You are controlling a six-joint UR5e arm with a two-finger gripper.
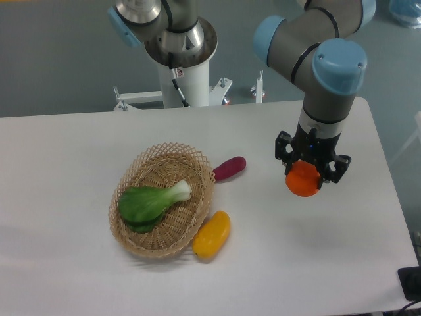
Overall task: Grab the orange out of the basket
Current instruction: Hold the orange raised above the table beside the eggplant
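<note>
My gripper (304, 178) is shut on the orange (303, 180), a small round bright-orange fruit, and holds it above the table to the right of the basket. The basket (141, 236) is an oval tan wicker one at the left centre of the table. The orange is well clear of the basket's rim. The fingertips show at the left and right sides of the fruit.
A green leafy vegetable (150, 201) lies inside the basket. A long yellow mango-like fruit (212, 234) lies against the basket's right front rim. A purple sweet potato (229, 168) lies just right of the basket. The robot's base (181, 66) stands behind the table.
</note>
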